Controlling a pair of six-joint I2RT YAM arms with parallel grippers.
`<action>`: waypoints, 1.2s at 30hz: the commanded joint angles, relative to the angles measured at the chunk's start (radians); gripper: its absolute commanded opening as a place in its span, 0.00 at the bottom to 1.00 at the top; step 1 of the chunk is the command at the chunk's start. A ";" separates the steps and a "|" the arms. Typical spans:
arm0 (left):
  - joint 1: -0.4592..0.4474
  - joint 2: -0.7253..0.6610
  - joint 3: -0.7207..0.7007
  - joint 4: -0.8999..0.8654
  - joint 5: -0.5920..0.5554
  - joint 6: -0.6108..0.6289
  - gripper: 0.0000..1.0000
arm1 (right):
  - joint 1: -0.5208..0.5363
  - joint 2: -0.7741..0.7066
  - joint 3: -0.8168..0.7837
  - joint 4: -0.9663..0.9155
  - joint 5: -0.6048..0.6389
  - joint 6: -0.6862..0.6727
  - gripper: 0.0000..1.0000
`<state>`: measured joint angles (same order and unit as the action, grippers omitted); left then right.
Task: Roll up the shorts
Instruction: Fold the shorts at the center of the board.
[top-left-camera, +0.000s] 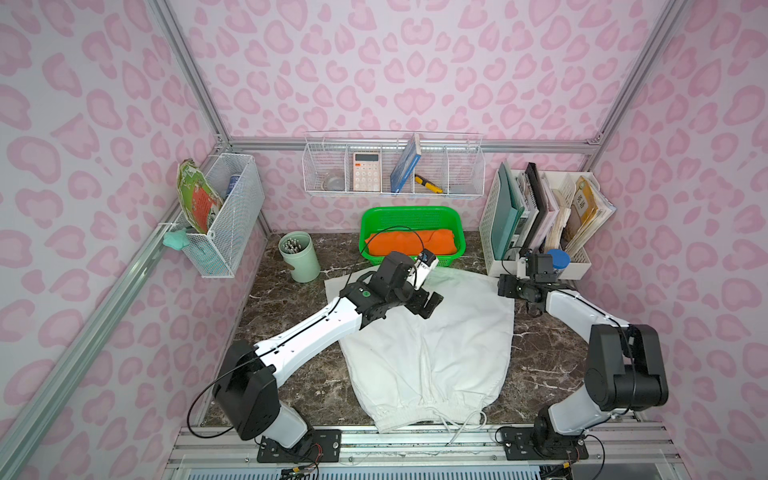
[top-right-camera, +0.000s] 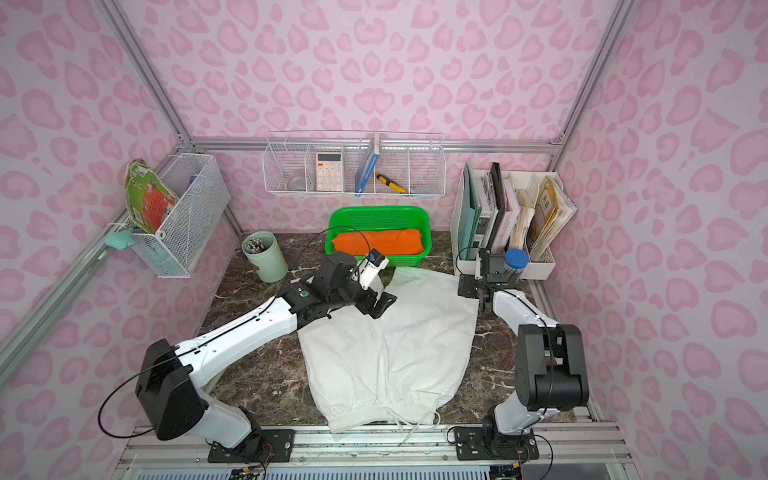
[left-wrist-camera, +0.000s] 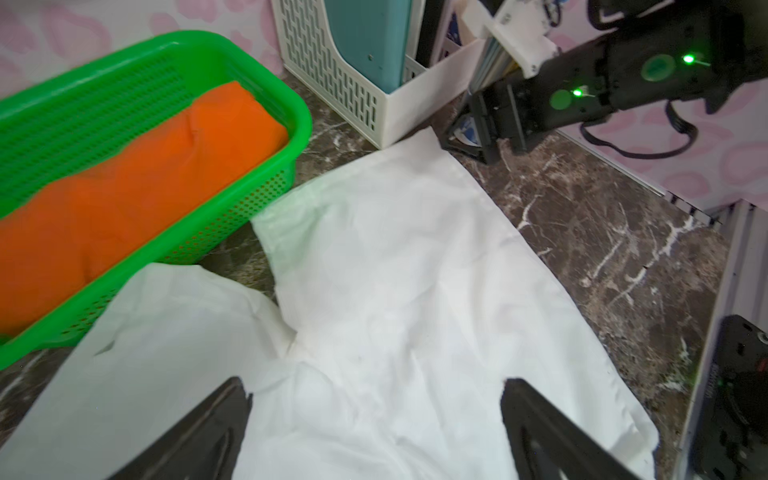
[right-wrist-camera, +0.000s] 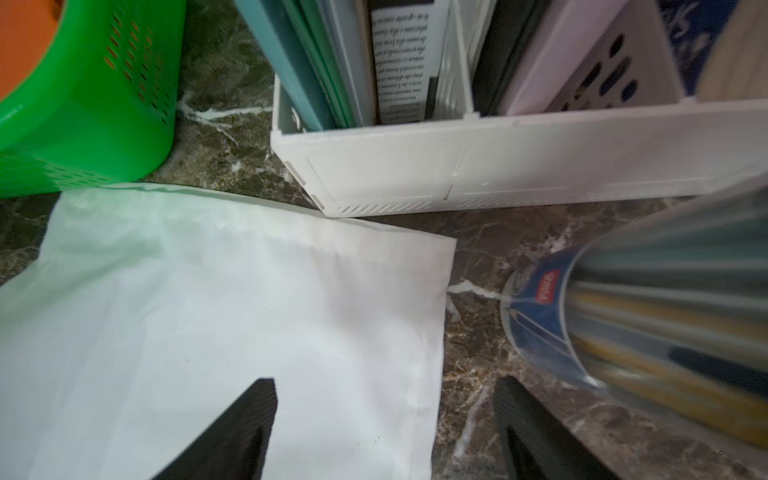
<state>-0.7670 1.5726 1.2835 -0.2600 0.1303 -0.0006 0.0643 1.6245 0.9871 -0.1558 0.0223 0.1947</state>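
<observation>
The smooth white shorts (top-left-camera: 428, 345) lie flat mid-frame on the dark marbled desk (top-left-camera: 291, 299), long axis running bottom to top: gathered waistband (top-left-camera: 415, 415) and thin drawstring (top-left-camera: 463, 424) lowest, 2 wide legs reaching up to the perforated green basket (top-left-camera: 409, 218) of orange cloth (top-left-camera: 411, 243). A slotted white file rack (top-left-camera: 490, 237) and a clear blue-lidded jar (top-left-camera: 559, 257) crowd the upper-right leg corner; a mint cup (top-left-camera: 301, 257) stands upper left. The left fingers (left-wrist-camera: 199, 436) are spread wide above the shorts near the fork, grasping nothing, and the right fingers (right-wrist-camera: 232, 432) are likewise spread, straddling that leg's side hem.
</observation>
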 joint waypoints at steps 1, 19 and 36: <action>-0.065 0.081 0.040 -0.024 0.045 -0.039 0.99 | 0.022 0.062 0.039 -0.080 0.077 0.043 0.84; -0.361 0.332 0.149 -0.054 0.020 0.018 0.99 | 0.025 0.096 -0.013 -0.034 0.053 0.132 0.85; -0.519 0.571 0.376 -0.252 -0.182 0.129 0.98 | -0.008 0.089 -0.069 0.023 -0.033 0.121 0.85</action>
<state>-1.2716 2.1147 1.6299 -0.4408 -0.0116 0.1062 0.0601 1.7149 0.9230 -0.1566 0.0158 0.3126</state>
